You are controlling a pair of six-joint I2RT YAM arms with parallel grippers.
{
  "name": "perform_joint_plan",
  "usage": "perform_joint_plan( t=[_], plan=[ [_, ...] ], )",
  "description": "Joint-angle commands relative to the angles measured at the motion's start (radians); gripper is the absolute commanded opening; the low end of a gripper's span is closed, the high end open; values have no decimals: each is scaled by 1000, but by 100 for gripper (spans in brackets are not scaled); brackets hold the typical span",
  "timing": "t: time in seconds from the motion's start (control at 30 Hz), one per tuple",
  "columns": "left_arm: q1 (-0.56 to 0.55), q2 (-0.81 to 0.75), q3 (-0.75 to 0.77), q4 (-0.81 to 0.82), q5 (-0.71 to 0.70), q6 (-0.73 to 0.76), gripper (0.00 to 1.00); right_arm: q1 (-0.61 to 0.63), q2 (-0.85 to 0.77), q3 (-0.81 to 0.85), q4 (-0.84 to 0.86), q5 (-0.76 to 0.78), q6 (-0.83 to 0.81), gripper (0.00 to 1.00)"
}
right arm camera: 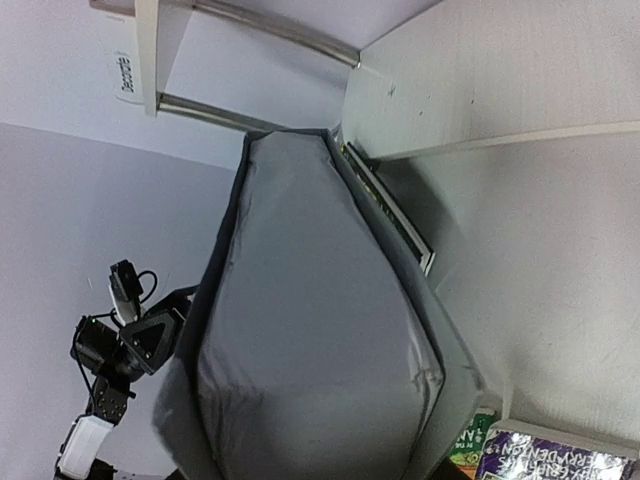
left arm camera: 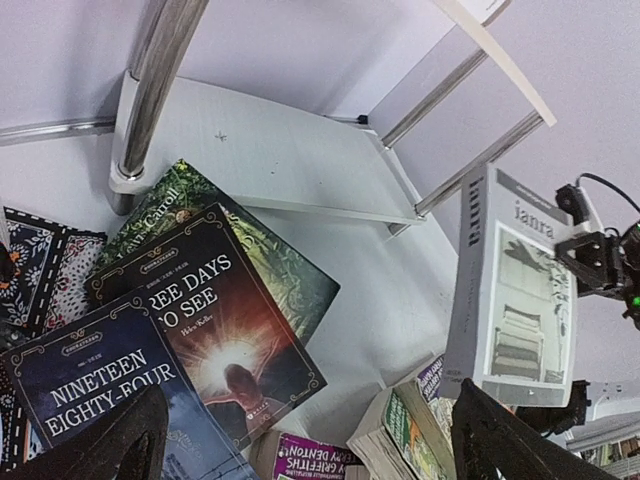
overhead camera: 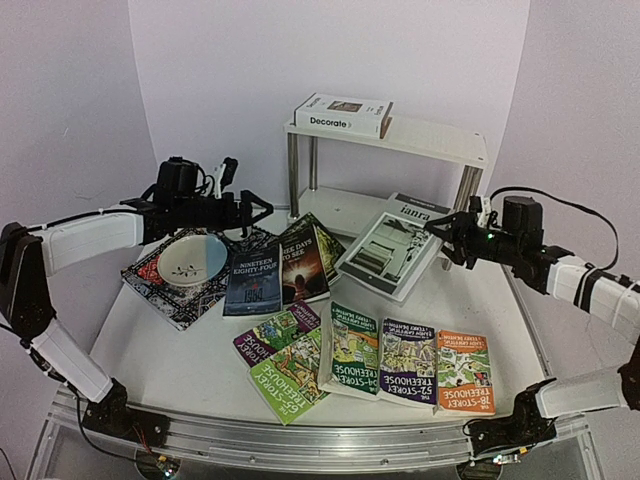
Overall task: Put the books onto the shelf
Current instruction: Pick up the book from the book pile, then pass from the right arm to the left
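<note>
Right gripper [overhead camera: 452, 236] clamped on grey book [overhead camera: 388, 256], tilted just in front of shelf's [overhead camera: 440, 140] lower board. Left gripper [overhead camera: 247, 192] jaws apart, farther off.

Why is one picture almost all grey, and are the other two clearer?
Right wrist view: the grey book sits so close to the lens that it fills the middle of the frame, plain and with little detail. Left wrist view: book titles read sharply, and glare streaks the chrome shelf leg. Top external view: even light, soft shadows, everything in focus.
</note>
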Motion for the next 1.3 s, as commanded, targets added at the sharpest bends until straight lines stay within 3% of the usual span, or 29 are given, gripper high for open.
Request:
perform_joint_plan(
  t=[0.0,0.1,0.23,0.33,0.57,0.67,0.83,1.27],
  plan=[
    [19,-107,-15,16,252,43,100,15,102,90,58,-257,30,36],
    [35,-162,-34,16,267,68,100,48,171,107,143,-336,78,35],
    [41,-268,-94,15,87,99,100,96,218,143,165,-365,65,36],
    [42,-322,-131,12,29,114,100,122,249,175,172,-394,48,36],
    [42,-254,-142,70,260,34,100,162,290,243,181,-443,24,36],
    [43,-192,-141,145,404,-61,99,174,293,264,188,-462,17,36],
    [25,-123,-144,278,500,-280,98,186,282,297,188,-483,-12,37],
    [-113,-129,-189,349,424,-516,94,187,285,379,189,-509,-49,38]
  ],
)
